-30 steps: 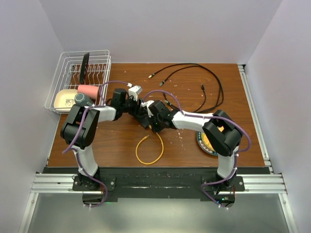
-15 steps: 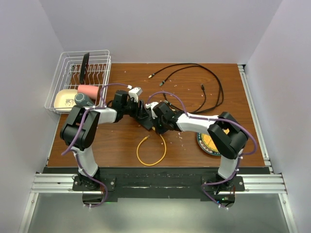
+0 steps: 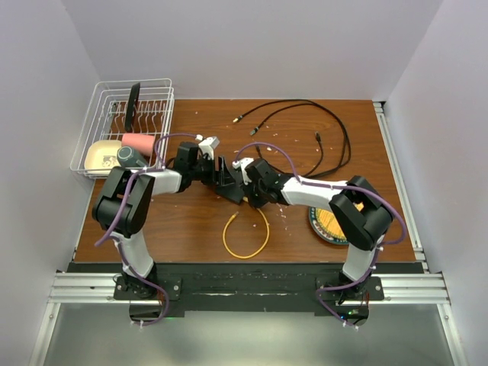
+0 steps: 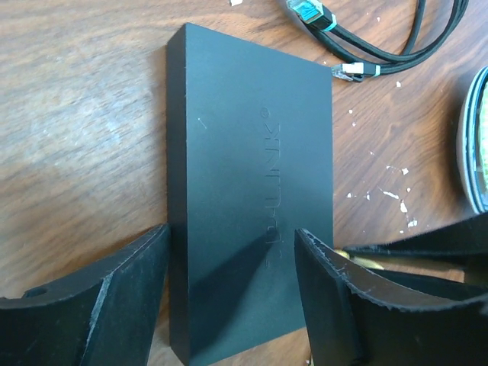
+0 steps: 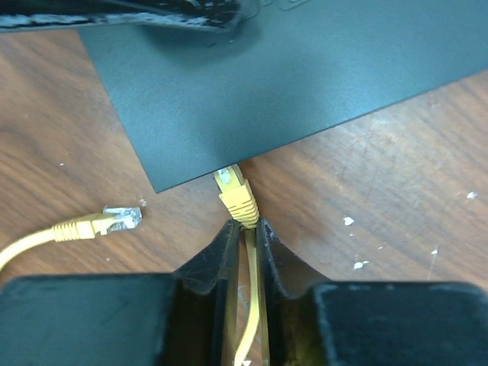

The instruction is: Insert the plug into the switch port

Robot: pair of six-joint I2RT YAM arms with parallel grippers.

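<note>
The switch (image 3: 229,181) is a flat matte-black box lying mid-table; it also shows in the left wrist view (image 4: 244,175) and the right wrist view (image 5: 290,84). My left gripper (image 3: 217,172) straddles its short end, one finger at each side (image 4: 229,244), opening. My right gripper (image 3: 248,191) is shut on the yellow cable (image 3: 245,236) just behind its plug (image 5: 236,194). The plug's clear tip meets the switch's near edge (image 5: 244,223). The ports are hidden. The cable's other plug (image 5: 114,219) lies loose on the wood.
A wire rack (image 3: 126,122) with several items stands at the back left. Black cables (image 3: 320,133) loop across the back right, their ends near the switch (image 4: 335,38). A round yellow-and-dark plate (image 3: 326,225) lies under my right arm.
My right gripper has carried the yellow plug right and up to the switch's edge. The cable loop slid right. My left gripper opened wider.
</note>
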